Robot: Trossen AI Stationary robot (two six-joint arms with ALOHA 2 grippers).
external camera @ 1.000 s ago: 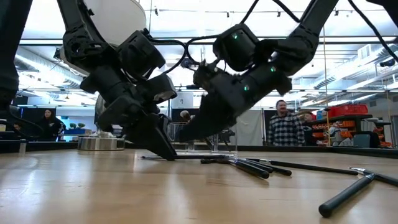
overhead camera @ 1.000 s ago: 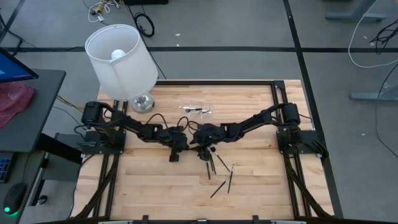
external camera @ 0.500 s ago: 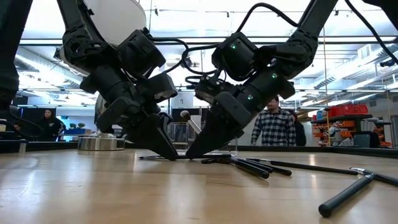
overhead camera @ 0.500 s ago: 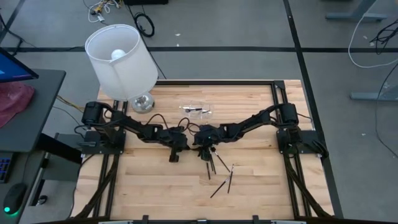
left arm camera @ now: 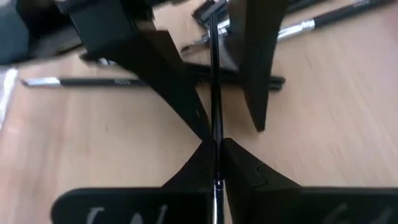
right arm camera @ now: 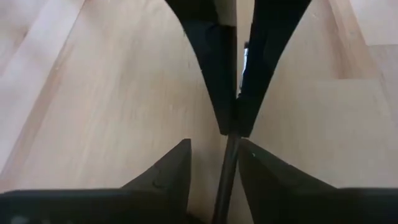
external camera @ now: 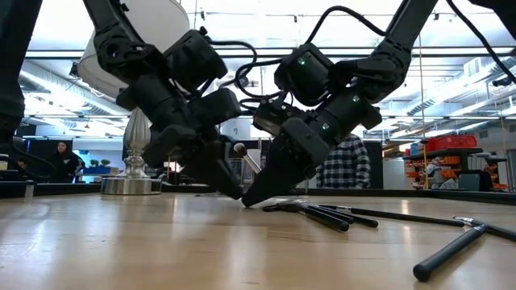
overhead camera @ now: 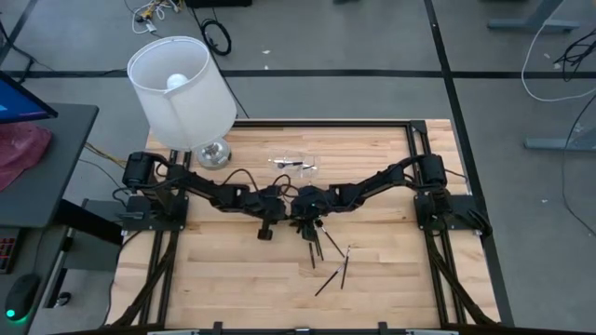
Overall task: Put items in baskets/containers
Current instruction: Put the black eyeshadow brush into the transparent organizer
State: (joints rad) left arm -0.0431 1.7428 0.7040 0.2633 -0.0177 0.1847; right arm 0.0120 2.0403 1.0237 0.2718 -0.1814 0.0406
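My left gripper (overhead camera: 279, 214) and right gripper (overhead camera: 296, 216) meet tip to tip at the table's middle, low over the wood (external camera: 244, 199). The left gripper (left arm camera: 216, 149) is shut on a thin dark brush (left arm camera: 213, 74). The right gripper (right arm camera: 216, 149) is open, with one finger on either side of that same shaft (right arm camera: 227, 165). A rounded brush end (external camera: 239, 149) sticks up between the two grippers. Several loose brushes (overhead camera: 328, 249) lie flat on the table just nearer than the grippers. The clear container (overhead camera: 296, 166) sits farther back with a brush inside. My left gripper pinches the brush's thin shaft (left arm camera: 216, 140) between its two fingertips, and the shaft runs straight on from the tips, along the fingers. The fingers slant down toward the table's right (external camera: 226, 177). The brush passes on between the right gripper's parted fingers; whether those touch it, I cannot tell.
A white-shaded lamp (overhead camera: 182, 88) stands on its metal base (external camera: 129, 185) at the table's far left corner. More brushes lie toward the near right (external camera: 451, 246). People stand in the room beyond the table (external camera: 351, 165). Bare wood lies near and to the left (overhead camera: 223, 270).
The right gripper tipped and steadied, pointing down toward the left gripper, and a brush end came up into view between the two. The left gripper then moved toward the table's right until its tips met the right gripper's.
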